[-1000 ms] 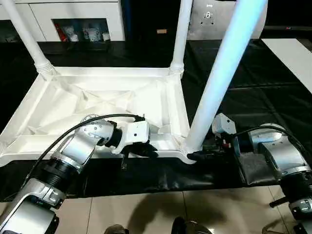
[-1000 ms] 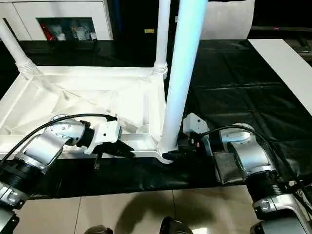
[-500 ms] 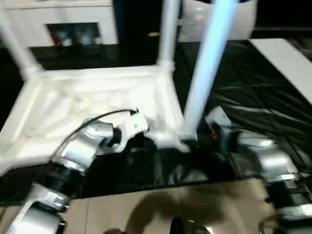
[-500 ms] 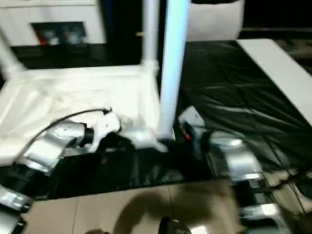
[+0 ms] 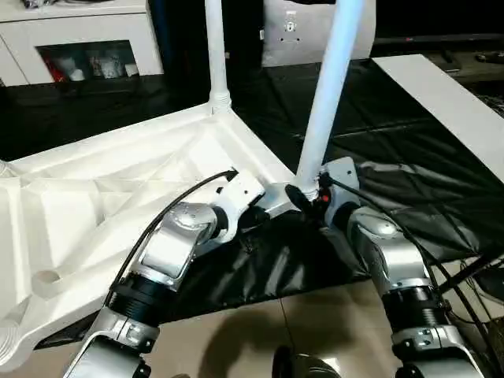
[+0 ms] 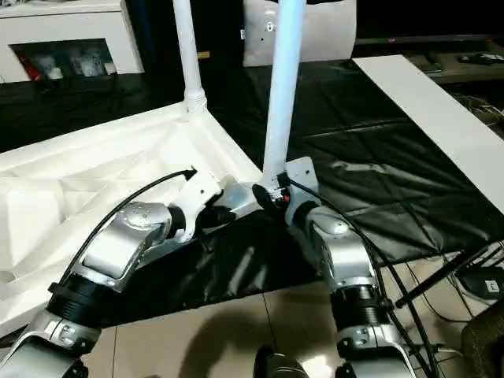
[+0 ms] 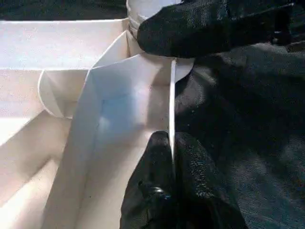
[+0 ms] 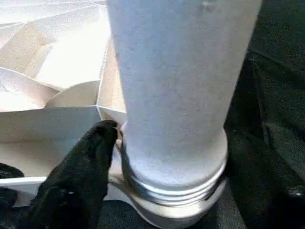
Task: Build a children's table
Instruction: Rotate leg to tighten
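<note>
Our left pincer (image 7: 171, 157) pinches the thin rim of the upturned children's table (image 5: 118, 197) near its corner. Our right pincer (image 5: 303, 197) sits spread around the base of the leg (image 5: 331, 87) in that corner socket, one fingertip (image 8: 102, 136) touching it. We should hold the rim steady while seating the leg. Another leg (image 5: 214, 47) stands behind; black tabletop (image 5: 409, 157) surrounds, cabinet (image 5: 79, 47) beyond.
</note>
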